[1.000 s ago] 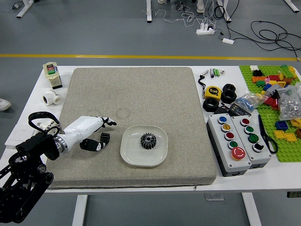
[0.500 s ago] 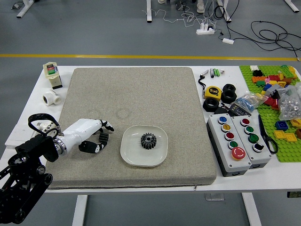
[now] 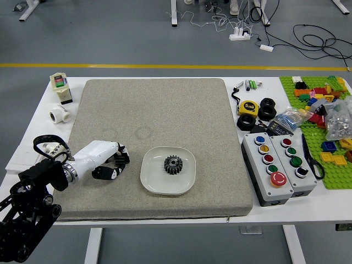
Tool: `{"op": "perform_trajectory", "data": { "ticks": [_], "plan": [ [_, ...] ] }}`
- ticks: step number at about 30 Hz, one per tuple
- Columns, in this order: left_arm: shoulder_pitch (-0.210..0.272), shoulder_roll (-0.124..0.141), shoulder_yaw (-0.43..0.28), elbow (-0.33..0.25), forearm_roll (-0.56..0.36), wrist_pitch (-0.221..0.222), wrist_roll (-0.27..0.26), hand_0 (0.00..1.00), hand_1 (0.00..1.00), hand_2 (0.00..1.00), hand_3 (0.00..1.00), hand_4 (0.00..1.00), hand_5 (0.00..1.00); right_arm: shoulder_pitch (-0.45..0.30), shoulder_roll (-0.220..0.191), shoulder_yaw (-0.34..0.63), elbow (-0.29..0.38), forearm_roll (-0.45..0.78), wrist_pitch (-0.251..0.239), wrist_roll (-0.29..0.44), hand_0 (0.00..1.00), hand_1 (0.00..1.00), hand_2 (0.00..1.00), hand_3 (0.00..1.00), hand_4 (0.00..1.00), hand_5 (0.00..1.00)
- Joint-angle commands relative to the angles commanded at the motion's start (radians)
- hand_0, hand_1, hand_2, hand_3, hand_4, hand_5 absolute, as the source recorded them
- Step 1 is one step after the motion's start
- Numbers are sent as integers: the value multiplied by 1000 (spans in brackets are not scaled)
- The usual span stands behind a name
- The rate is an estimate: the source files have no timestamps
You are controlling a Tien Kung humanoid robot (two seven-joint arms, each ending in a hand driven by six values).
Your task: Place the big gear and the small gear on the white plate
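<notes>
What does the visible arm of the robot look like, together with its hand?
The left arm is black and glossy, with a black cable looping above the wrist and a silvery ring there. The left hand has a smooth white back, and its fingers are black with white parts. I cannot read any marking on it.

Brt, even ltg; shadows faint, soft; pic mostly sharp.

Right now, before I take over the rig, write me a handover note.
Left hand: low over the mat, left of the plate, fingers curled around a dark piece, probably the second gear, mostly hidden.
Right hand: out of view.
Done: one gear on the plate.
Left: second gear onto the plate; check the grip before lifting.
</notes>
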Motion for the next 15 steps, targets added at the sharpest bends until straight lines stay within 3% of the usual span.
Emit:
{"op": "perform_trajectory", "data": {
  "ticks": [15],
  "plan": [
    [-8, 6, -16, -107, 0, 40, 5, 274, 255, 309, 412, 175, 2, -4, -1, -5, 0, 4, 0, 1, 601, 608, 696, 556, 752, 669]
  ]
}}
